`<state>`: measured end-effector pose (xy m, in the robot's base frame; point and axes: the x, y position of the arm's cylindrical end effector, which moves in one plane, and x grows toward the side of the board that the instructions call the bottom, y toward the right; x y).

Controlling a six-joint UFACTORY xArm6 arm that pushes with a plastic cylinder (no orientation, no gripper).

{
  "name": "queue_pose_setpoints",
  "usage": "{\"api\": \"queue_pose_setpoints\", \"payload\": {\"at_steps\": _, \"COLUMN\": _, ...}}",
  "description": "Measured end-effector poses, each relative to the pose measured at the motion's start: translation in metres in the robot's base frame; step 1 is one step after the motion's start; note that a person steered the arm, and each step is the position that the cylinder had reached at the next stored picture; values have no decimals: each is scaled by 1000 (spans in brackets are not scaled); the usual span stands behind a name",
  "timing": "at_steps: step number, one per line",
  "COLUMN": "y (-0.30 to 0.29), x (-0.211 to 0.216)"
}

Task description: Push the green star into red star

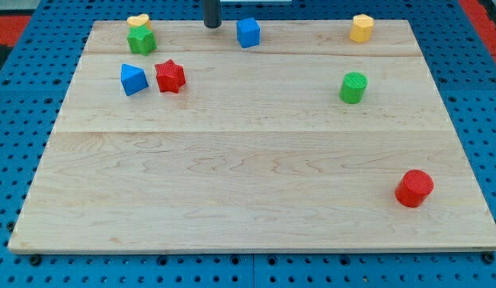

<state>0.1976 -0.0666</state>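
Observation:
The green star (141,40) sits near the view's top left of the wooden board, touching a yellow block (138,22) just above it. The red star (170,76) lies below and to the right of the green star, next to a blue block (133,79) on its left. My tip (212,25) is at the view's top edge of the board, to the right of the green star and left of a blue cube (248,33). It touches no block.
A yellow block (362,28) sits at the top right. A green cylinder (353,87) stands at the right. A red cylinder (414,189) stands at the lower right. The board (232,176) lies on a blue pegboard surface.

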Motion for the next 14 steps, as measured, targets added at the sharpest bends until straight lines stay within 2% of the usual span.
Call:
{"api": "queue_pose_setpoints", "payload": {"at_steps": 2, "y": -81, "x": 22}}
{"api": "queue_pose_setpoints", "payload": {"at_steps": 3, "y": -95, "x": 31}}
{"api": "queue_pose_setpoints", "payload": {"at_steps": 6, "y": -103, "x": 71}}
{"api": "queue_pose_setpoints", "payload": {"at_steps": 8, "y": -107, "x": 128}}
{"api": "queue_pose_setpoints", "payload": {"at_steps": 10, "y": -202, "x": 128}}
{"api": "queue_pose_setpoints", "payload": {"at_steps": 11, "y": -228, "x": 111}}
{"api": "queue_pose_setpoints", "payload": {"at_steps": 13, "y": -209, "x": 48}}
{"api": "queue_pose_setpoints", "payload": {"at_steps": 14, "y": -166, "x": 49}}
